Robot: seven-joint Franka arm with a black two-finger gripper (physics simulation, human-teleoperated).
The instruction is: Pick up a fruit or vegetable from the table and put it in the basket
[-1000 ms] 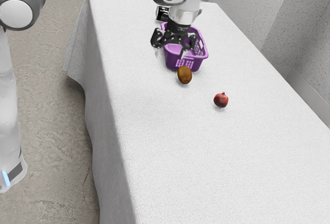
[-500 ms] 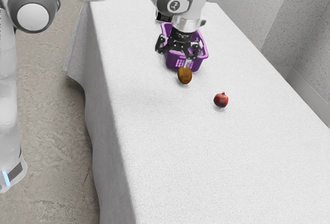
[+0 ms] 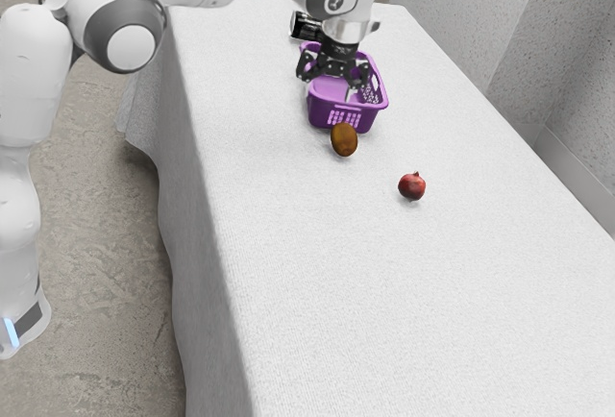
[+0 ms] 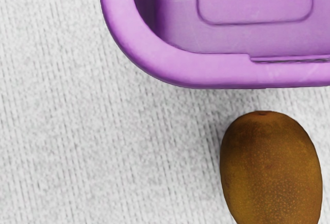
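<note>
The brown kiwi [image 3: 344, 139] lies on the table, just outside the near side of the purple basket [image 3: 342, 117], and I'd take it for the fruit to be fetched, since it is the one closest to the hand. From the wrist view a narrow strip of white cloth [image 4: 129, 146] shows between it and the rim, so the two sit near each other without touching. The gripper [image 3: 330, 90] hangs over the basket, a little farther back than the kiwi, its fingers spread apart with no fruit pinched between them. Nearer me, and off toward the exterior view's right, a red pomegranate [image 3: 411, 186] sits on the same cloth; it would answer the request just as well, but it is the longer reach. So as far as I can see, neither of these two fruits is picked up or in the basket, and the job looks to be at the approach. By my reckoning, everything that counts is left: bring the hand over the kiwi, lower, close on it, lift it clear of that rim, carry it the short way back over the basket and let go.
</note>
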